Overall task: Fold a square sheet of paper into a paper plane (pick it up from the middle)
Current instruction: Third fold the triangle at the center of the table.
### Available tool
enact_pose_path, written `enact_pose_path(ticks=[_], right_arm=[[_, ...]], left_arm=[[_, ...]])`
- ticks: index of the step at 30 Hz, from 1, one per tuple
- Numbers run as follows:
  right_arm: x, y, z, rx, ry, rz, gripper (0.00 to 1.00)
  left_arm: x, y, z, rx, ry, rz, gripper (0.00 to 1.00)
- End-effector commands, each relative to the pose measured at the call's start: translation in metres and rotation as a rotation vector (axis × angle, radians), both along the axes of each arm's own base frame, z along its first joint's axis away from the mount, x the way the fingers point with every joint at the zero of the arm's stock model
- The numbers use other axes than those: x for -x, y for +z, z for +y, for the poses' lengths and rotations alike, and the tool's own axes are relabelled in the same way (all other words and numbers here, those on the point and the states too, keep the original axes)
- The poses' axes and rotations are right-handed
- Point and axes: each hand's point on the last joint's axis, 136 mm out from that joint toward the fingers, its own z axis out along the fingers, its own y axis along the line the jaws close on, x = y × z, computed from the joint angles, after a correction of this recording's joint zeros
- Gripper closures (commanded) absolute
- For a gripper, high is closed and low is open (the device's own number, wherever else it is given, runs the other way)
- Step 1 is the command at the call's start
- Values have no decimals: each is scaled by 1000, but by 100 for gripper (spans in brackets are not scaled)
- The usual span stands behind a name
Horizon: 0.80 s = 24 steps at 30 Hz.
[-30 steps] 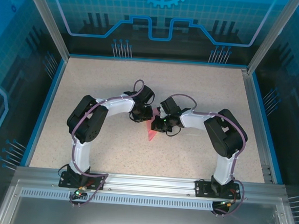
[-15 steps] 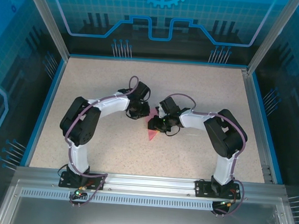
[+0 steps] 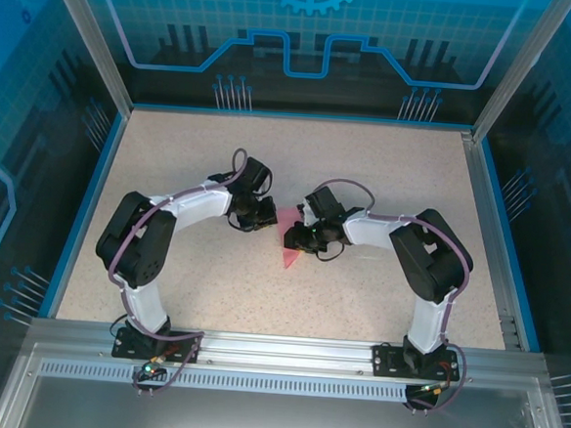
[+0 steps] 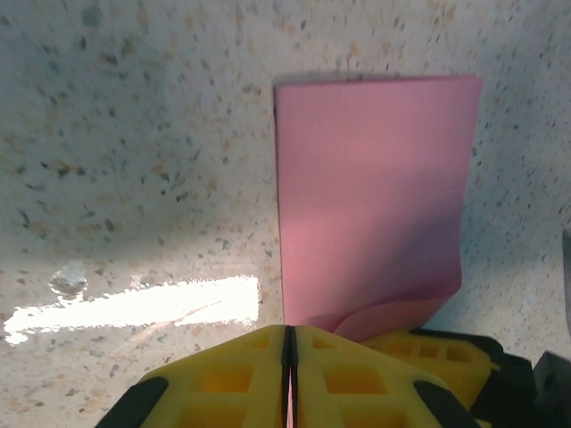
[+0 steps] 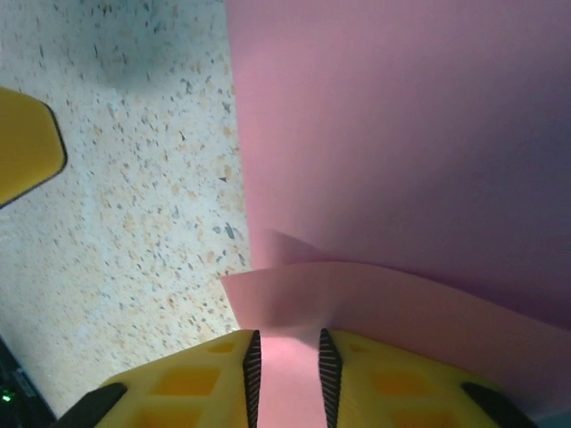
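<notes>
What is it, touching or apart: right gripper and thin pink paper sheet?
Touching. Right wrist view: pink paper sheet runs into the right gripper, over its fingertips.

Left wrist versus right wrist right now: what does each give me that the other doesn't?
Left wrist: the left tool shut, the far end of the folded paper, glare on the table. Right wrist: the right tool open with pink between its pads, the curled flap close up. Both: pink paper lying on the speckled table, plus the other tool's yellow tip.
</notes>
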Motion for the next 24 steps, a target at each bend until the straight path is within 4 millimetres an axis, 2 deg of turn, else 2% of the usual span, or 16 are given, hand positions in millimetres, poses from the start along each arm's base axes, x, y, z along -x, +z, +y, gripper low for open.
enact_pose_path(ticks=[1,5,9,16,24], right_arm=[[12,-13,-15,59,-3,35,81],[14,-17,-19,77,-4,47,91],[14,-20,-23,93,-13,57,94],[13,-21,-26,99,-23,61,94],[13,-22,-27,99,-27,67,95]], left_arm=[[8,17,-16,106,-29,-10,89],[18,17,-31,158,-70,2,90],[30,8,-44,155,-109,28,91],[39,-16,-44,113,-104,88,95],[37,-30,-38,54,-79,110,99]])
